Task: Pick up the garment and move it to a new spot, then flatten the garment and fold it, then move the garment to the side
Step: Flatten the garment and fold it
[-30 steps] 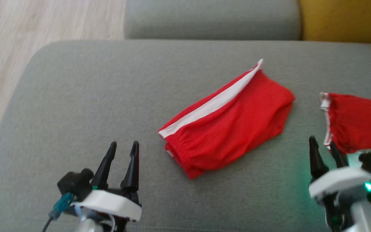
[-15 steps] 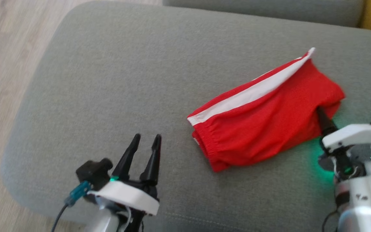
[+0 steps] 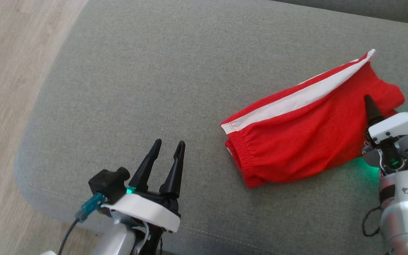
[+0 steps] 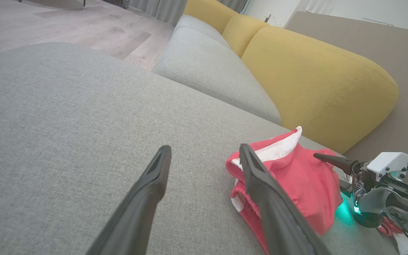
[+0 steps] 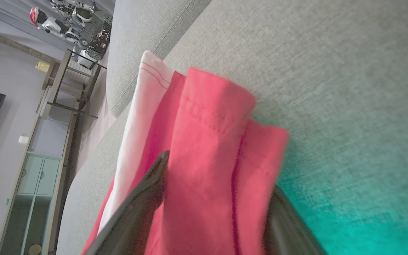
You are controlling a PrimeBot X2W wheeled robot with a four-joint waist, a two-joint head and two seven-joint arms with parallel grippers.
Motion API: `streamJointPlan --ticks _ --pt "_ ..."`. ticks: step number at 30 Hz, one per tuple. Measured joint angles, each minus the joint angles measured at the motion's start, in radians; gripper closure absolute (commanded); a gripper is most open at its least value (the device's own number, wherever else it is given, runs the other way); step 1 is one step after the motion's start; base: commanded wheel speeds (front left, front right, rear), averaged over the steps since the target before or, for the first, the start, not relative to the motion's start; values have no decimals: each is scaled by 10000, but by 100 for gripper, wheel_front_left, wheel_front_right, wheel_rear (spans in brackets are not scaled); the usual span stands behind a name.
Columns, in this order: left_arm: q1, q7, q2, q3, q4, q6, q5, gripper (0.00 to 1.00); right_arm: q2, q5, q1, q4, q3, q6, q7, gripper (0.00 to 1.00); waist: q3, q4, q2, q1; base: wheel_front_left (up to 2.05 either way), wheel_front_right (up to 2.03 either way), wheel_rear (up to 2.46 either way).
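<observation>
right gripper [image 5: 218,173] has come onto the far right end of the garment [image 3: 296,131], fingers spread astride its hem, not clamped. left gripper [image 3: 169,141] spread, apart from it over the cushion [image 3: 154,71]. garment looks folded; side move remains.

garment [image 3: 296,141]: red shorts, white side stripe | folded, lying flat | slanted on grey cushion [image 3: 154,88]

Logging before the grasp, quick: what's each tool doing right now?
Left tool: open, empty, above the sofa cushion.
Right tool: open, astride the hem end of the red shorts, not yet closed.
</observation>
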Motion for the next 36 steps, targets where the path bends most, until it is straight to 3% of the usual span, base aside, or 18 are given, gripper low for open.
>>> streamJointPlan --ticks 7,8,9,20,31,36 --pt "-11 0 0 17 -17 15 -2 0 0 -284 -146 299 203 0 -17 0 -45 -160 0 0 0 0 0" --pt "-18 0 0 19 -23 21 -2 0 -10 -318 -178 336 261 0 -17 56 -41 -186 0 0 0 0 0" --pt "-33 0 0 19 -25 35 -4 0 -21 -391 -217 360 339 0 -44 100 -35 -213 0 0 0 0 0" --pt "-110 0 -4 98 2 100 -75 0 27 109 -33 44 740 0 -420 100 -323 -643 0 0 0 0 0" --pt "83 0 -6 261 17 146 -73 0 236 1442 1952 -1348 849 0 -1248 100 -1015 -1472 0 0 0 0 0" --pt "496 0 -4 270 79 174 -71 0 261 2493 2916 -1643 1440 0 -1657 100 -1430 -1808 0 0 0 0 0"
